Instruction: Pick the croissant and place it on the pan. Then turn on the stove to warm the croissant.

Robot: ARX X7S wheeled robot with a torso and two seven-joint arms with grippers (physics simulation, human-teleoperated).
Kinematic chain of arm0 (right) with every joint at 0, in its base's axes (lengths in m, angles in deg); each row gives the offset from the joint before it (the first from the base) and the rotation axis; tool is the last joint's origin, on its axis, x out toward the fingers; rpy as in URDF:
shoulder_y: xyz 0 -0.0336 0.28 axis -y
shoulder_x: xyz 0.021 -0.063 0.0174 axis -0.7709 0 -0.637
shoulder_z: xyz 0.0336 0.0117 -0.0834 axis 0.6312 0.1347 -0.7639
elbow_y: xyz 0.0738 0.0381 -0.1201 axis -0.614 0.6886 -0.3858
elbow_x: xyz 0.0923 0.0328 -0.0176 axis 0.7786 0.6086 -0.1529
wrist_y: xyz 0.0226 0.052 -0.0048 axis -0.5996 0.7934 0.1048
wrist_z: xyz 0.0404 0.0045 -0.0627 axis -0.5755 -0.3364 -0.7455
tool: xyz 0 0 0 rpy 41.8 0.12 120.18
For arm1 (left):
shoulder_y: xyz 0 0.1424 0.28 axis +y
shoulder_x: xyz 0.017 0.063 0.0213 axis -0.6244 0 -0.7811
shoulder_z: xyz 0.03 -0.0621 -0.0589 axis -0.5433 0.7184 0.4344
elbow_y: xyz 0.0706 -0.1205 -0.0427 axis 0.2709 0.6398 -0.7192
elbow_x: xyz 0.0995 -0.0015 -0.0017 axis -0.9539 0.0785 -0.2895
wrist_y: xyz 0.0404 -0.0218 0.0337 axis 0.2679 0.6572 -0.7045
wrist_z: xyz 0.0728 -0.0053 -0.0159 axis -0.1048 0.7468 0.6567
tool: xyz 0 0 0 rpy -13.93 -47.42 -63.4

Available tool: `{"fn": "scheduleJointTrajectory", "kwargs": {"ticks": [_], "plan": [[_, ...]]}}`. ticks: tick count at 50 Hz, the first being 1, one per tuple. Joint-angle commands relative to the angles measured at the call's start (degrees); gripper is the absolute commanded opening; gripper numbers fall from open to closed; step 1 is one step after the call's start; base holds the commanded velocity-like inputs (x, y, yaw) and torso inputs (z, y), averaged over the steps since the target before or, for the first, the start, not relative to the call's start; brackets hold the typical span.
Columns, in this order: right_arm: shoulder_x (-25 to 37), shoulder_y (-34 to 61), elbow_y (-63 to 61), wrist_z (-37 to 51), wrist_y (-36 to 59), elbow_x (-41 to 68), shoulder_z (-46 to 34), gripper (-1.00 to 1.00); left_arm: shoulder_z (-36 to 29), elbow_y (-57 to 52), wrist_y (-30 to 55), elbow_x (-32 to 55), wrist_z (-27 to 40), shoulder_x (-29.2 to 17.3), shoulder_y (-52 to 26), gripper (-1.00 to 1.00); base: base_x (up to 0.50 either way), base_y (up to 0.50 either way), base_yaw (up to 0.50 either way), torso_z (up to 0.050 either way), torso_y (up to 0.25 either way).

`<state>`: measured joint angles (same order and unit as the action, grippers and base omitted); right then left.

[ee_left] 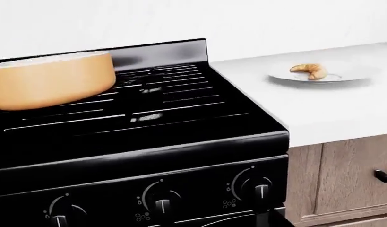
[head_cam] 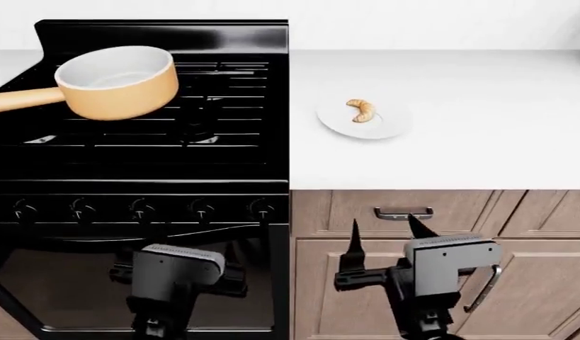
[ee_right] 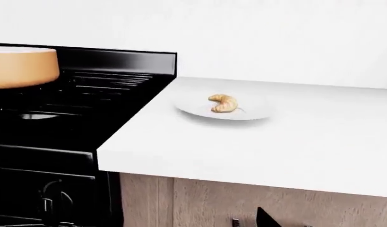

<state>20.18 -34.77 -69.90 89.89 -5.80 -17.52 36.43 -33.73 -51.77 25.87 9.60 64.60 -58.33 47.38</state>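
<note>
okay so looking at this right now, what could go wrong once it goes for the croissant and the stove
The croissant is small and lies loose on a smooth plate, so the right tool could push it off instead of gripping it. The pan has tall walls, so a low carry might clip the rim. The stove has several alike knobs; turning the wrong one would heat an empty burner.

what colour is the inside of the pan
White inside the pan, orange-tan outside; the head view shows it best.
</note>
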Motion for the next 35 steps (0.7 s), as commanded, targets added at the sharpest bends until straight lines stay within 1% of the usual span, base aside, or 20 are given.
{"fn": "scheduleJointTrajectory", "kwargs": {"ticks": [1, 2, 3, 5, 6, 7, 8, 9, 10, 11, 14, 15, 16, 17, 18, 19, 21, 25, 29, 35], "plan": [[3.4, 8.4, -22.9, -0.1, 31.2, 10.7, 4.6, 1.00, 2.9, -20.3, 24.7, 5.8, -1.5, -3.9, -6.7, 1.00, 0.00, 0.00, 0.00, 0.000, 0.000], [3.0, 9.0, -23.7, -0.3, 32.7, 12.1, 6.1, 1.00, 5.5, -22.9, 29.6, 9.5, -3.0, -3.4, -8.5, 1.00, 0.00, 0.00, 0.00, 0.000, 0.000], [2.4, 11.4, -25.4, 0.1, 37.4, 14.6, 9.2, 1.00, 6.7, -24.7, 33.4, 11.5, -3.5, -3.4, -9.9, 1.00, 0.00, 0.00, 0.00, 0.000, 0.000], [1.4, 17.2, -29.2, 0.5, 48.6, 19.7, 14.5, 1.00, 14.3, -29.6, 48.8, 18.6, -4.3, -0.1, -17.0, 1.00, 0.00, 0.00, 0.00, 0.000, 0.000], [0.6, 19.2, -30.5, 0.4, 52.5, 21.6, 16.3, 1.00, 14.3, -30.7, 51.8, 19.0, -3.8, -0.6, -18.8, 1.00, 0.00, 0.00, 0.00, 0.000, 0.000], [-0.5, 22.7, -32.1, 0.3, 59.1, 24.2, 18.4, 1.00, 12.0, -31.5, 54.7, 18.4, -2.6, -3.0, -21.6, 1.00, 0.00, 0.00, 0.00, 0.000, 0.000], [0.8, 25.4, -32.3, 2.8, 63.1, 29.4, 18.4, 1.00, 15.9, -32.1, 62.0, 21.5, -4.3, -1.2, -26.0, 1.00, 0.00, 0.00, 0.00, 0.000, 0.000], [3.6, 27.5, -29.6, 11.4, 63.2, 38.0, 19.4, 1.00, 18.2, -30.0, 62.3, 29.8, 1.6, -3.0, -28.1, 1.00, 0.00, 0.00, 0.00, 0.000, 0.000], [6.3, 30.7, -25.6, 20.0, 63.1, 46.6, 20.8, 1.00, 23.2, -23.2, 62.3, 38.4, 10.2, -6.4, -30.8, 1.00, 0.00, 0.00, 0.00, 0.000, 0.000], [8.3, 33.9, -22.2, 28.6, 63.0, 55.2, 20.6, 1.00, 23.9, -17.3, 62.2, 47.0, 18.8, -9.0, -34.0, 1.00, 0.00, 0.00, 0.00, 0.000, 0.000], [17.8, 44.3, -13.7, 54.3, 49.9, 81.0, 8.1, 1.00, 15.0, -12.1, 58.0, 72.8, 44.6, -18.1, -41.6, 1.00, 0.00, 0.00, 0.00, 0.000, 0.000], [18.8, 46.1, -13.4, 62.9, 48.7, 89.6, 6.4, 1.00, 14.5, -11.4, 56.7, 81.4, 53.2, -18.8, -41.9, 1.00, 0.00, 0.00, 0.00, 0.000, 0.000], [21.2, 49.6, -12.3, 71.5, 46.4, 98.1, 2.9, 1.00, 12.8, -8.7, 53.4, 90.0, 56.6, -20.8, -43.0, 1.00, 0.00, 0.00, 0.00, 0.000, 0.000], [21.8, 50.8, -12.1, 73.6, 45.4, 106.7, 1.9, 1.00, 11.8, -8.0, 52.2, 98.6, 58.4, -21.8, -43.6, 1.00, 0.00, 0.00, 0.00, 0.000, 0.000], [23.0, 52.5, -11.7, 75.7, 44.0, 112.1, 0.0, 1.00, 11.3, -7.3, 50.3, 107.2, 59.3, -22.9, -44.6, 1.00, 0.00, 0.00, 0.00, 0.000, 0.000], [23.4, 53.4, -11.6, 76.6, 43.2, 113.2, -0.9, 1.00, 11.2, -8.3, 50.8, 110.3, 58.5, -23.6, -46.0, 1.00, 0.00, 0.00, 0.00, 0.000, 0.000], [26.6, 59.0, -9.9, 80.1, 41.7, 119.3, -8.6, 1.00, 7.5, -7.0, 50.6, 112.4, 61.1, -26.2, -49.5, 1.00, 0.00, 0.00, 0.00, 0.000, 0.000], [32.0, 68.5, -9.3, 80.6, 35.1, 123.6, -18.5, 1.00, 2.3, -5.4, 50.3, 116.1, 63.2, -28.7, -54.0, 1.00, 0.00, 0.00, 0.00, 0.000, 0.000], [34.3, 72.8, -10.4, 80.3, 32.7, 124.1, -21.8, 1.00, 1.7, -4.3, 49.6, 117.3, 63.0, -29.3, -55.5, 1.00, 0.00, 0.00, 0.00, 0.000, 0.000], [37.1, 73.2, -11.8, 78.8, 31.3, 122.1, -22.2, 1.00, 4.4, -3.0, 52.6, 112.0, 58.9, -27.7, -56.6, 1.00, 0.00, 0.00, 0.00, 0.000, 0.000]]}}
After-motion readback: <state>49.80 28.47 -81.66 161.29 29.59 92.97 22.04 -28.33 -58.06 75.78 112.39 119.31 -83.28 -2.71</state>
